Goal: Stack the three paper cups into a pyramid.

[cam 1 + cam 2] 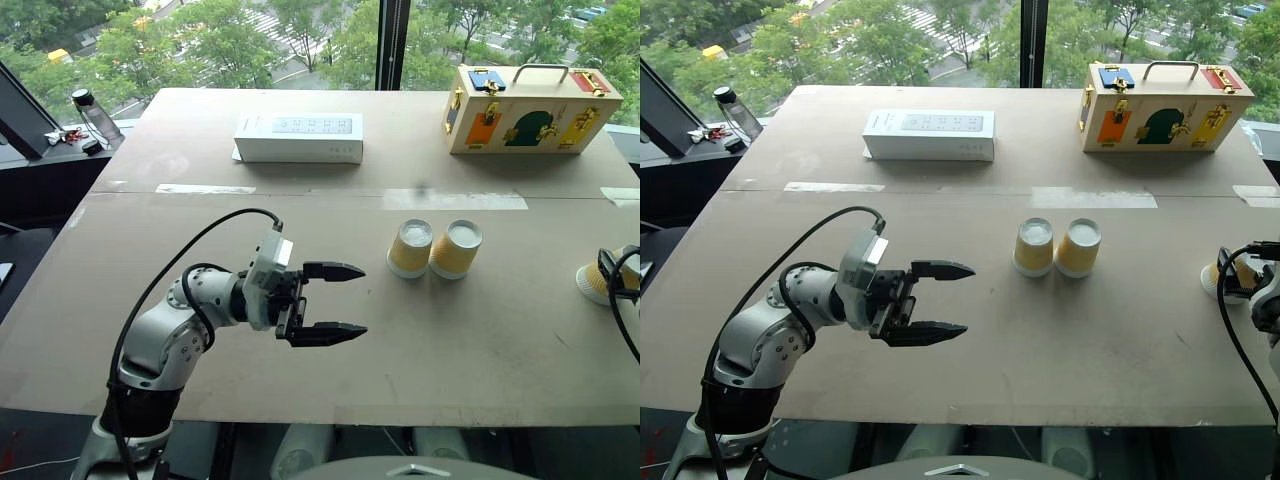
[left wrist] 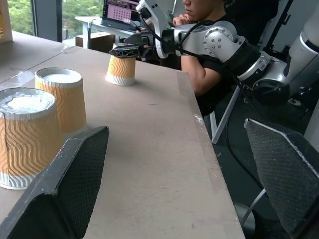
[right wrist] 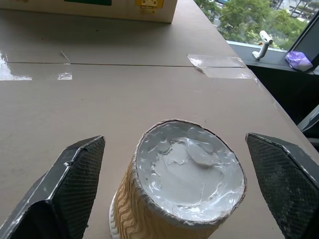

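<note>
Two cups [image 1: 410,248] [image 1: 455,248] upside down, side by side, touching, on table [image 1: 480,340] – nearer robot than white box [image 1: 299,137], left of third cup. Third cup [image 3: 179,181] upside down near table's right edge, well apart from pair. Right gripper [image 3: 174,174] at third cup – fingers spread either side, not touching it. Left gripper [image 1: 334,301] left of pair, level, pointing toward it, fingers wide apart, empty. Wooden latch case [image 1: 530,107] beyond pair, at far edge.
</note>
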